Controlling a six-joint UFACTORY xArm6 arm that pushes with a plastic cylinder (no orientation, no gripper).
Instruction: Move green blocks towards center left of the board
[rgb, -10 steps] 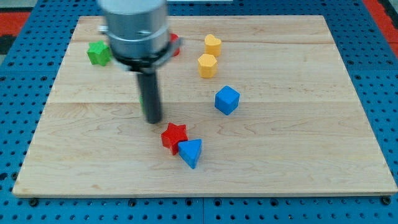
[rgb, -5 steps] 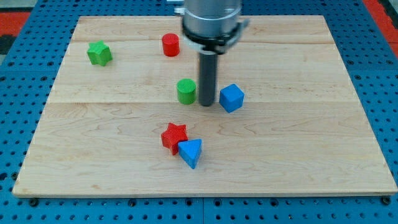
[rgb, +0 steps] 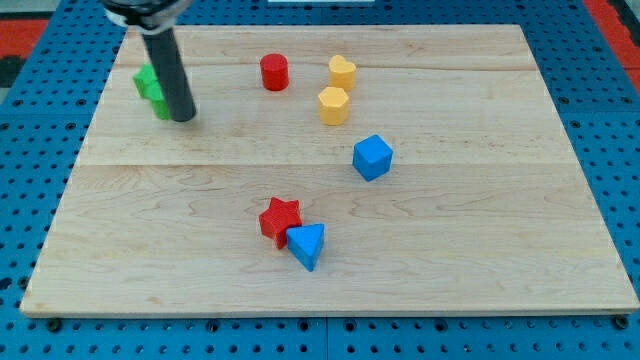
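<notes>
Green blocks (rgb: 150, 88) (touching) behind my tip (rgb: 183, 118)

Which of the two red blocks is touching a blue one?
The red star, low on the board, touches the blue triangle. The red cylinder stands alone near the top.

We see red cylinder (rgb: 274, 72), two yellow blocks (rgb: 342, 71) (rgb: 333, 104), blue cube (rgb: 372, 157), red star (rgb: 280, 220) touching blue triangle (rgb: 307, 245).

Two green blocks (rgb: 152, 90) — touching, upper left of the board, partly hidden, shapes unclear
</notes>
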